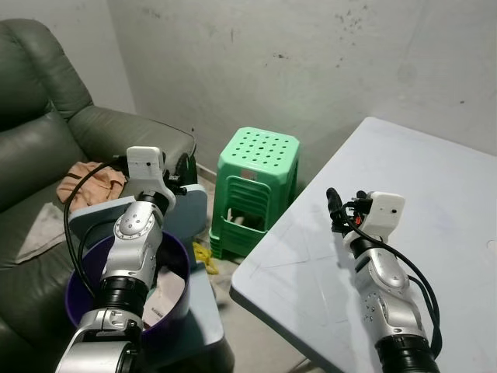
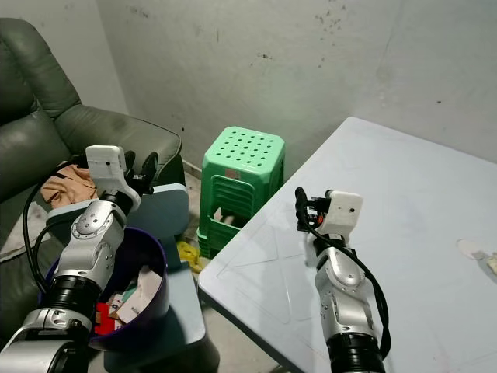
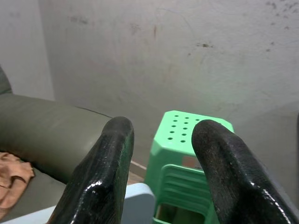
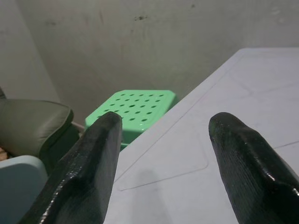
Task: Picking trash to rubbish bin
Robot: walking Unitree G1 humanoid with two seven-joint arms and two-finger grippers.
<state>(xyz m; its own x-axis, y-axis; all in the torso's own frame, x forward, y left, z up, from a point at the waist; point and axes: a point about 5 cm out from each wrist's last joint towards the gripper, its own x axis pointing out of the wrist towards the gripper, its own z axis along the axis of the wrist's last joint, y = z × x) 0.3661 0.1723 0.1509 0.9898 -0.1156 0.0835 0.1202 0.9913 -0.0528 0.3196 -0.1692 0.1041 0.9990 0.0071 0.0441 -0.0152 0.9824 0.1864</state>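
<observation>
Item one: my left pincer, fingers spread and holding nothing, raised above the purple rubbish bin, which holds paper trash. Item two: my right pincer, fingers spread, empty, over the worktop near its left edge. I note small scraps at the worktop's right edge; green stool beside the sofa

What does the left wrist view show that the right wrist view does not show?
Left wrist view: the open left gripper and a crumpled orange cloth on the sofa seat. Right wrist view: the open right gripper and the pale grey table top. Both: the green perforated plastic stool, the dark green leather sofa and the stained grey wall.
</observation>
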